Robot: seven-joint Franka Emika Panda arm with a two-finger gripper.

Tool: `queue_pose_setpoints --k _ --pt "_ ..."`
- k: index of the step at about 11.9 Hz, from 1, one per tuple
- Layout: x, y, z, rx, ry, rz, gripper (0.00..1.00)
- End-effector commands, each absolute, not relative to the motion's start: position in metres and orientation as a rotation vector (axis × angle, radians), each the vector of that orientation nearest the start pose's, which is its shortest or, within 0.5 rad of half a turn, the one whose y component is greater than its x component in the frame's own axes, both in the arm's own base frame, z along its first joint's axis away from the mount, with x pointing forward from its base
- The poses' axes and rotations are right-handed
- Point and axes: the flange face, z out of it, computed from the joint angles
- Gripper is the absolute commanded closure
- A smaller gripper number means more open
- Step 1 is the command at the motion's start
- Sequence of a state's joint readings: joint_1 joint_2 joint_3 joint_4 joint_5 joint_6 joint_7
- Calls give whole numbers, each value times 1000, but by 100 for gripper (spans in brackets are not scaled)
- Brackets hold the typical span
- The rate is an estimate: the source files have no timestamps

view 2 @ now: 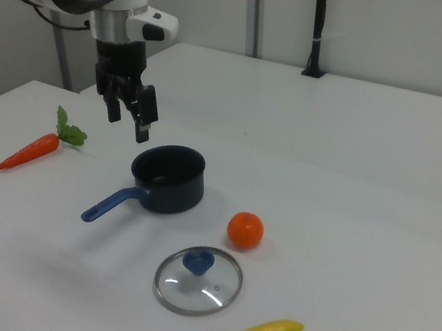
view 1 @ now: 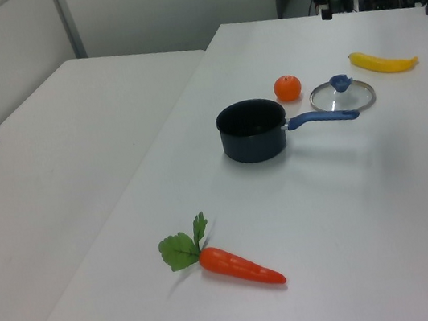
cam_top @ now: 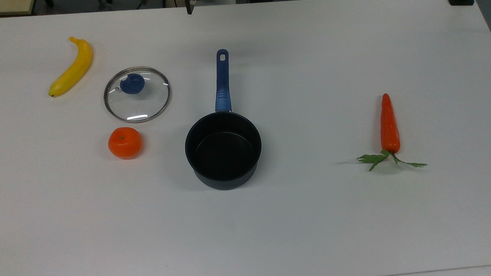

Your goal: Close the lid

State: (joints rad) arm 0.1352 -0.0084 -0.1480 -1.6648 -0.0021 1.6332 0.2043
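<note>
The lid [cam_top: 137,95], clear glass with a metal rim and a blue knob [cam_top: 132,84], lies flat on the white table, knob up, to the top view's left of the saucepan [cam_top: 223,149]. The saucepan is dark and uncovered, with nothing inside, and its blue handle [cam_top: 222,83] points toward the table's far edge in the top view. In the right view my gripper [view 2: 129,120] hangs open in the air above the table, up and left of the saucepan [view 2: 168,178] and well away from the lid [view 2: 198,281]. Nothing is between its fingers.
A banana [cam_top: 72,68] lies to the lid's left in the top view and an orange [cam_top: 124,142] sits just below the lid. A carrot [cam_top: 389,124] with green leaves lies far right. A second white table [view 1: 71,134] adjoins in the left view.
</note>
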Motion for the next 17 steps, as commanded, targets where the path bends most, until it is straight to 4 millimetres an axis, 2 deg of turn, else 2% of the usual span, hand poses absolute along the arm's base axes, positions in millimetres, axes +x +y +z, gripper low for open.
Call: queue_pose_setpoints --k 1,8,17 --pt "540 -26 610 -3132 296 70 0" --pt "540 -35 620 -3122 317 40 0" --pt "540 -40 621 -3116 333 35 0"
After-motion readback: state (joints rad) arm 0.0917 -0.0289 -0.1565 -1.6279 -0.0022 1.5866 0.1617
